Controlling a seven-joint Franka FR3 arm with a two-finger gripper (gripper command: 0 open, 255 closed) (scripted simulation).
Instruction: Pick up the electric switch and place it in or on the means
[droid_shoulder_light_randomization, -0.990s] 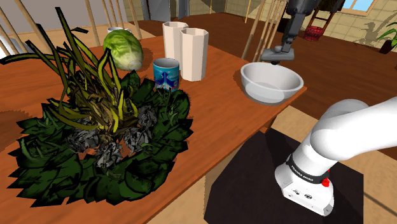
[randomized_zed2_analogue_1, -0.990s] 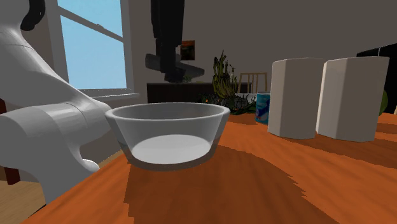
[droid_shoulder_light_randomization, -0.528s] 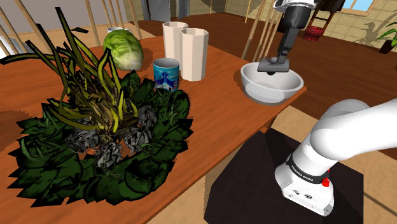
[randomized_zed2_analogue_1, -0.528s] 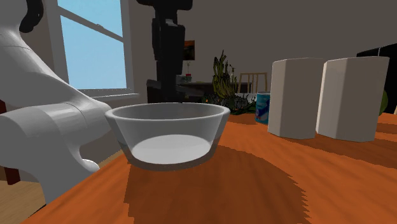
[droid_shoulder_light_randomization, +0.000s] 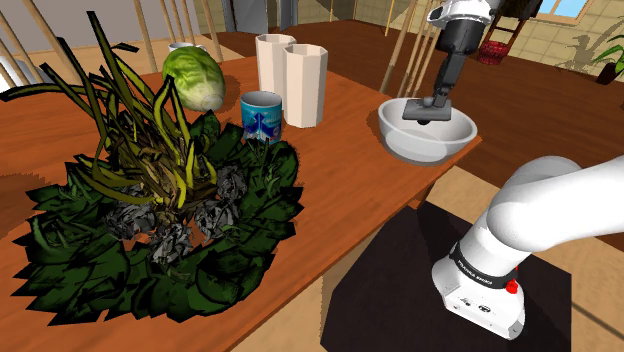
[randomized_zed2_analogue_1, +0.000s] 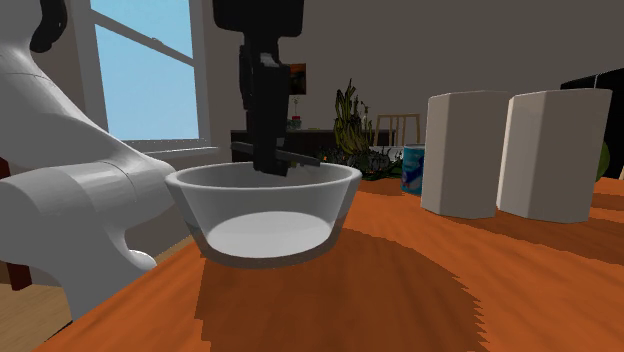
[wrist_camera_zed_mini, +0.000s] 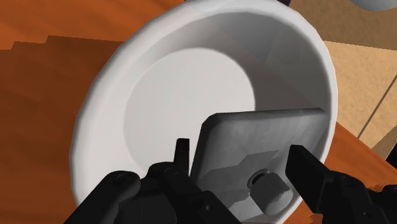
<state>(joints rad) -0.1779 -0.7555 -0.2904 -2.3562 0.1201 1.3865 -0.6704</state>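
Note:
A flat grey electric switch (wrist_camera_zed_mini: 257, 156) with a small round knob is clasped between my black fingers (wrist_camera_zed_mini: 304, 167), and the gripper (wrist_camera_zed_mini: 245, 162) is shut on it. The switch hangs just inside the wide white bowl (wrist_camera_zed_mini: 102, 95). In the shoulder view the gripper (droid_shoulder_light_randomization: 437, 98) reaches down over the bowl (droid_shoulder_light_randomization: 400, 140) near the table's right corner, and the switch (droid_shoulder_light_randomization: 424, 111) sits level with the rim. In the second exterior view the gripper's tip and the dark switch plate show above the bowl's (randomized_zed2_analogue_1: 262, 205) near rim.
Two tall white containers (droid_shoulder_light_randomization: 292, 78), a blue mug (droid_shoulder_light_randomization: 262, 114) and a green cabbage (droid_shoulder_light_randomization: 193, 78) stand to the shoulder view's left of the bowl. A large leafy plant (droid_shoulder_light_randomization: 150, 200) covers the wooden table's (droid_shoulder_light_randomization: 350, 180) left. The arm's base (droid_shoulder_light_randomization: 480, 290) stands below the table edge.
The gripper has come down with the switch, from well above the bowl to the level of its rim.

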